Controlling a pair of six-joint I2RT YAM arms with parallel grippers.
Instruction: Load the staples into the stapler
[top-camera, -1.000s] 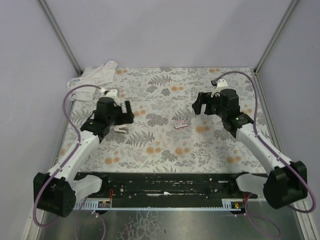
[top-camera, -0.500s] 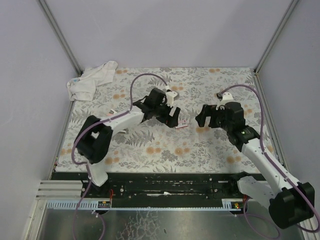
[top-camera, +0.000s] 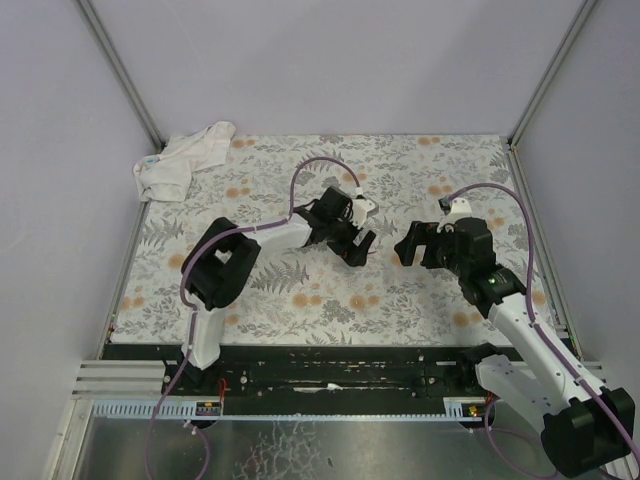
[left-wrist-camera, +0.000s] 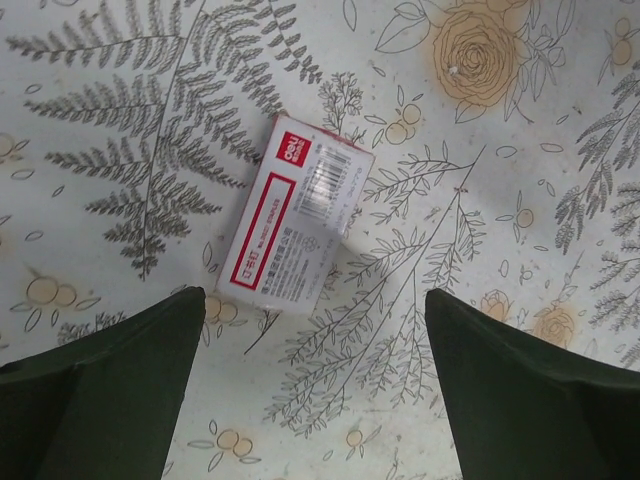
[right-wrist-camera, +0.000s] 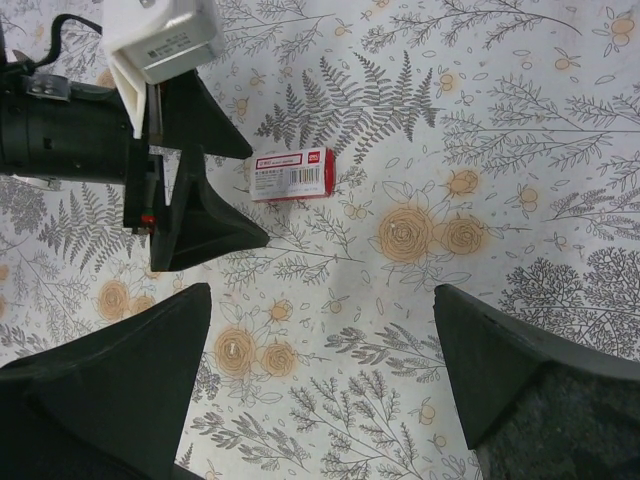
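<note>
The small red-and-white cardboard box of staples (left-wrist-camera: 295, 215) lies slanted just ahead of the left gripper (left-wrist-camera: 314, 300), which is wide open and empty. The right gripper (right-wrist-camera: 322, 295), open and empty too, looks farther off.

Staples box (left-wrist-camera: 295, 215): small, flat, red-white, closed; lying flat, skewed, on floral tablecloth (top-camera: 330, 300)

**Two-arm rig, seen from above and from the wrists.** We distinguish the left arm (top-camera: 270, 236) and the right arm (top-camera: 520, 322), each made of white links between bulky black joint housings. A lilac cable (top-camera: 308, 172) loops along each. We note dark, wedge-shaped fingers (left-wrist-camera: 110, 390) and a white labelled box (right-wrist-camera: 163, 36) on the left wrist.
</note>
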